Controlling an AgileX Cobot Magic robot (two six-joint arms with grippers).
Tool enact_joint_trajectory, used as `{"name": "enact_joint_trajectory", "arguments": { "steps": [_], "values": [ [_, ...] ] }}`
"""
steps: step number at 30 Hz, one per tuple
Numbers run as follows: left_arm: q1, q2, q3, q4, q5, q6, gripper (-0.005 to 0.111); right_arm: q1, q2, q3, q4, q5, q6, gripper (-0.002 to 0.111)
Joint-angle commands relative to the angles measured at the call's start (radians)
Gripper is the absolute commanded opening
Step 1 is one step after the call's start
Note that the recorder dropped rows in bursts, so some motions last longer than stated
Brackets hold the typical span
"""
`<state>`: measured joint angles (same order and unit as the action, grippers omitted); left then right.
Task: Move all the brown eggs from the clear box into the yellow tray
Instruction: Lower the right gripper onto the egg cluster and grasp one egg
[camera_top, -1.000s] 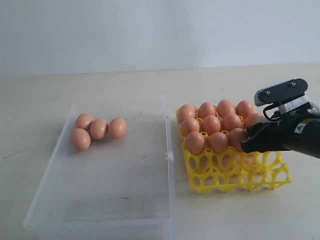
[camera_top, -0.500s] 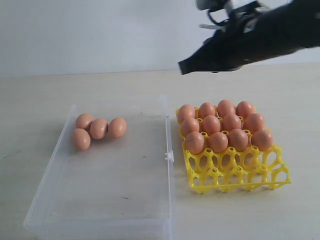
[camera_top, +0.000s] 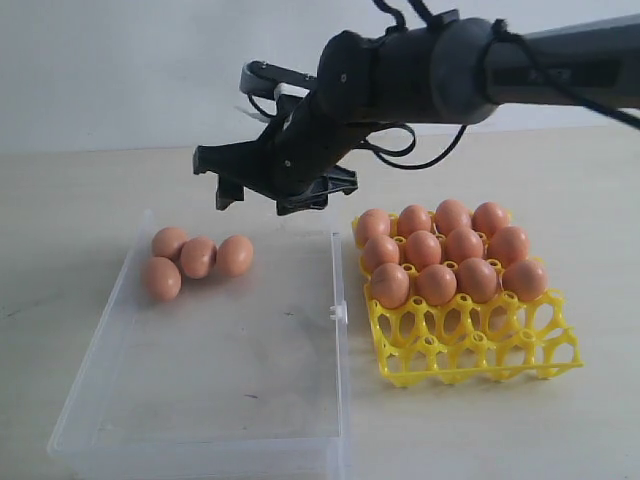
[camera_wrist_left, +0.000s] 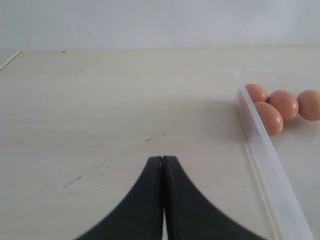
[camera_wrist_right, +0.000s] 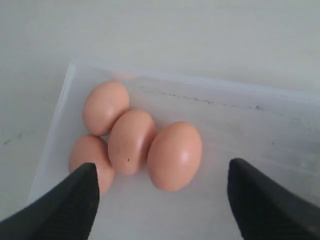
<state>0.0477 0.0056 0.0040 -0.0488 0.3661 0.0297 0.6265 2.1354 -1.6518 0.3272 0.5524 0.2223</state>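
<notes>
Eggs are sitting in two places. The four brown eggs (camera_top: 198, 258) are lying bunched in the far left corner of the clear box (camera_top: 230, 385), touching one another, three in a line and one tucked nearer against the left wall. The twelve brown eggs (camera_top: 436, 250) are sitting in the yellow tray (camera_top: 470, 352), filling its three back rows, one per cell. The tray is standing on the worktop (camera_top: 470, 440) just right of the box, next to the box's latch tab (camera_top: 338, 312).

The right arm (camera_top: 470, 70) is reaching across from the right, and the right claw (camera_top: 256, 198) is hanging in the air over the far edge of the box, a little right of the four-egg bunch and touching nothing. Its jaws are standing wide apart and gripping nothing. In the right wrist view the right claw (camera_wrist_right: 160, 171) is looking down on the four brown eggs (camera_wrist_right: 131, 142), which are lying between the two dark fingers (camera_wrist_right: 75, 200).

The left claw (camera_wrist_left: 162, 161) is hovering over bare worktop (camera_wrist_left: 100, 100) outside the box wall (camera_wrist_left: 265, 150), with its fingers pressed together and nothing between them. The four brown eggs (camera_wrist_left: 282, 104) are showing just past that wall.
</notes>
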Motion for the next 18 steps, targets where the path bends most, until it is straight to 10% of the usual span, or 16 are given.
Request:
{"name": "enact_joint_trajectory", "arguments": {
  "steps": [1, 18],
  "values": [
    [-0.009, -0.006, -0.004, -0.006, -0.012, 0.0, 0.0, 0.001, 0.094, -0.089, 0.007, -0.008, 0.079, 0.071],
    [-0.009, -0.006, -0.004, -0.006, -0.012, 0.0, 0.0, 0.001, 0.256, -0.203, -0.007, 0.03, 0.095, 0.07]
  ]
}}
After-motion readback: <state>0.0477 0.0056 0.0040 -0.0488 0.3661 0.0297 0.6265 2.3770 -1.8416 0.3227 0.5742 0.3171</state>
